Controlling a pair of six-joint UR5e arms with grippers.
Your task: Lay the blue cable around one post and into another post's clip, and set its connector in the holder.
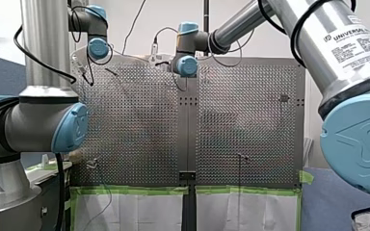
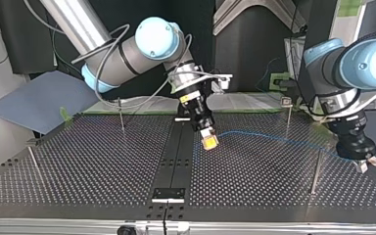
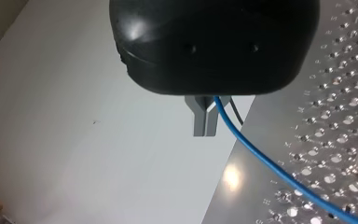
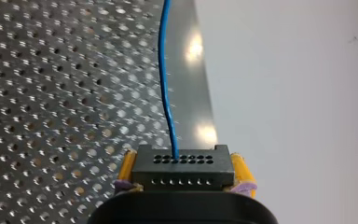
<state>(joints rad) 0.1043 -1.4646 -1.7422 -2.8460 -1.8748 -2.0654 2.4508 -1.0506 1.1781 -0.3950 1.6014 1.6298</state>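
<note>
Right wrist view first: my right gripper (image 4: 182, 161) is clamped on the black connector (image 4: 182, 170). Its yellow pads (image 4: 241, 169) press on the connector's two ends. The blue cable (image 4: 165, 74) leaves one of the holes in the connector's face and runs straight ahead over the perforated worktop (image 4: 51, 93).

The top view cannot give me that hole pattern, but it places the grip. The connector sits low over the worktop, just right of its dark middle strip (image 2: 176, 147), with the gripper tilted. From there the cable stretches across to the view's right and ends at my left gripper (image 2: 361, 164) by the worktop's edge. On the way it passes the foot of a thin post (image 2: 287, 120) with a small head, and I cannot tell on which side. A second post (image 2: 316, 171) stands nearer the camera, just beside the left gripper. Two more posts (image 2: 121, 115) stand in the view's left half, well apart from the cable.

Now the left wrist view, which shows what the top view is too far off to give. The metal fingers (image 3: 200, 122) are closed tip to tip on the cable. It comes out right at their base and slopes down onto the worktop.

In the front view both arms reach to the far end of the worktop. Their wrists hide the grippers, and I cannot make out the cable there.
</note>
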